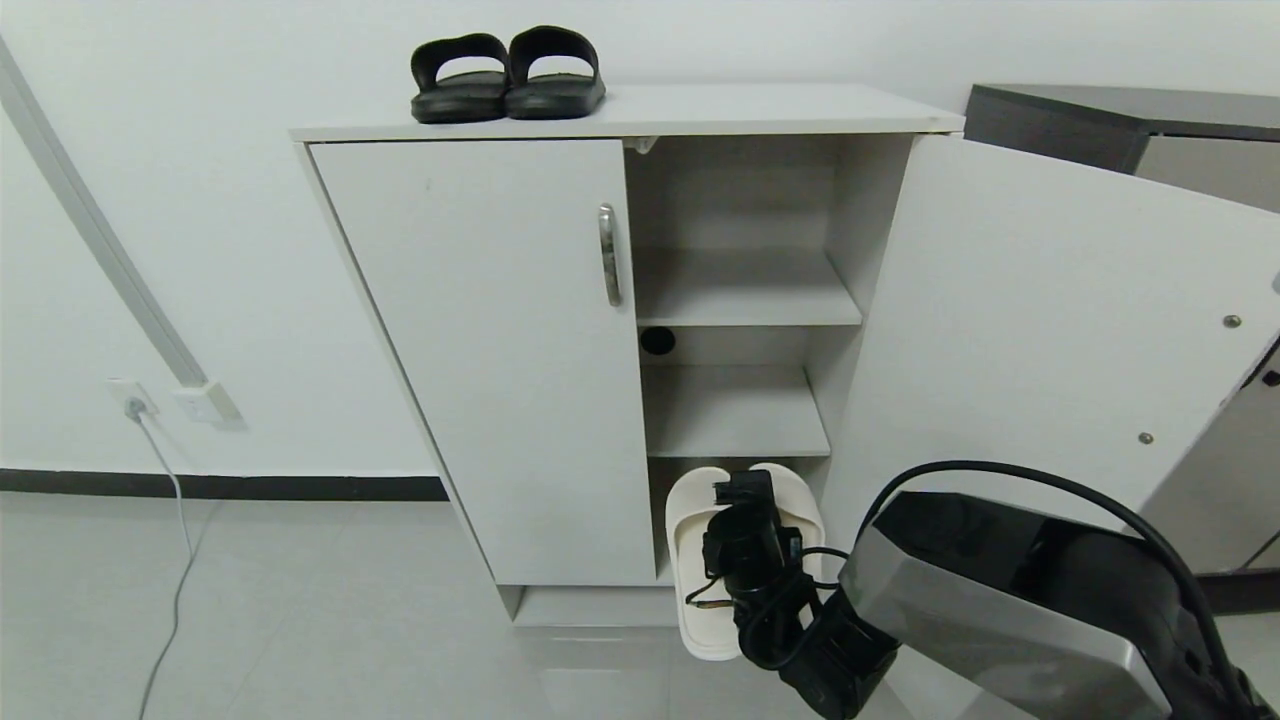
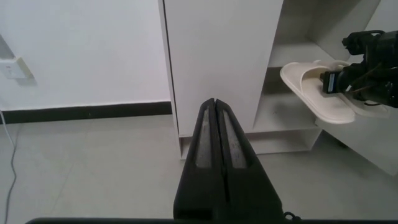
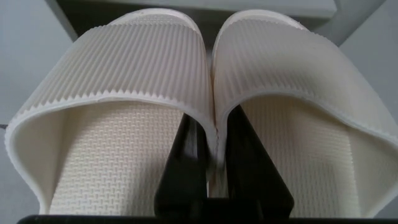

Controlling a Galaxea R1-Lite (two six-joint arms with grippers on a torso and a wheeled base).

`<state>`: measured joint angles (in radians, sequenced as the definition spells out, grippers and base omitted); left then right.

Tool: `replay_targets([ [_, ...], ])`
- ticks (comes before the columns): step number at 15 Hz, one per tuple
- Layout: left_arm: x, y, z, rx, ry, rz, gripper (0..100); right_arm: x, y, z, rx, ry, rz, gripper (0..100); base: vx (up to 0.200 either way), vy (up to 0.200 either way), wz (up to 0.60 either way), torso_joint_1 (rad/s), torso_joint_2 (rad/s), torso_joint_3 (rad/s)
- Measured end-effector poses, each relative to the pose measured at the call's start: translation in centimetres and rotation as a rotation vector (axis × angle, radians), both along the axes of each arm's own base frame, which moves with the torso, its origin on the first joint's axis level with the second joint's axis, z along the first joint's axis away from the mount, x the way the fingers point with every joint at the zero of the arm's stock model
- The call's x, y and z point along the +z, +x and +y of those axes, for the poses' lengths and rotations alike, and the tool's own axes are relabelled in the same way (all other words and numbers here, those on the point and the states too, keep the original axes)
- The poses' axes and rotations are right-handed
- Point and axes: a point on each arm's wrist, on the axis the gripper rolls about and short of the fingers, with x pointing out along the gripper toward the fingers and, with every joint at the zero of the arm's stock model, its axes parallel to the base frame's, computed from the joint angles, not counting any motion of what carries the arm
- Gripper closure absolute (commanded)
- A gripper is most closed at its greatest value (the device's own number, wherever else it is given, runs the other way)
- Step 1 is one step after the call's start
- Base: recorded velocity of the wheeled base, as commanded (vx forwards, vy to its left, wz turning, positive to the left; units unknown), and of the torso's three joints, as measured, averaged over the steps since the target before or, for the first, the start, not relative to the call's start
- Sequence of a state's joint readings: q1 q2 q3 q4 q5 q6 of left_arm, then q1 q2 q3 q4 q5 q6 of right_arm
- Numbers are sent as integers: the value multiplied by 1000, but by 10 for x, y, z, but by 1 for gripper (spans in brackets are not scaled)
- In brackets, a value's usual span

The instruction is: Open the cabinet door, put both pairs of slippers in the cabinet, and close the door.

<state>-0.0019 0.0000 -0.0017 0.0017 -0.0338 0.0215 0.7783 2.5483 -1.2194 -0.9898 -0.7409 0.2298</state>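
The white cabinet (image 1: 480, 350) has its right door (image 1: 1050, 320) swung open and its left door shut. A pair of white slippers (image 1: 700, 560) is held at the mouth of the bottom compartment, heels sticking out past the front. My right gripper (image 1: 745, 520) is shut on the white slippers, pinching the two inner straps together (image 3: 211, 124). The same white slippers (image 2: 320, 87) and right gripper (image 2: 364, 62) appear in the left wrist view. A pair of black slippers (image 1: 507, 77) rests on the cabinet top at its left. My left gripper (image 2: 214, 109) is shut on nothing, low over the floor before the left door.
Two bare shelves (image 1: 745, 290) sit above the bottom compartment. A dark grey unit (image 1: 1120, 125) stands right of the cabinet behind the open door. A wall socket with a cable (image 1: 135, 410) is at the left, above bare grey floor (image 1: 300, 620).
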Motion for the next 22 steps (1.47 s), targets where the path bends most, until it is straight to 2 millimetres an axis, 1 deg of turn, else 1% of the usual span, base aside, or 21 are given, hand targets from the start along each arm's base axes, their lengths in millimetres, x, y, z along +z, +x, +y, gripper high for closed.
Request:
replay_targets([
  [3,0,0,0,0,-1,0,100,-1,2,1,-30,-5,-32,100,0,0,0,2,2,-57],
  [7,0,0,0,1,-2,0,100,14,7,-1,-31,7,-195,100,0,0,0,0,0,0],
  [10,0,0,0,0,-3,0,100,10,9,-5,-34,-14,-219,100,0,0,0,0,0,0],
  [16,0,0,0,0,-3,0,100,0,10,-7,-35,-33,-201,100,0,0,0,0,0,0],
  [22,0,0,0,0,-3,1,100,-1,13,-10,-43,-33,-201,100,200,0,0,2,2,5],
])
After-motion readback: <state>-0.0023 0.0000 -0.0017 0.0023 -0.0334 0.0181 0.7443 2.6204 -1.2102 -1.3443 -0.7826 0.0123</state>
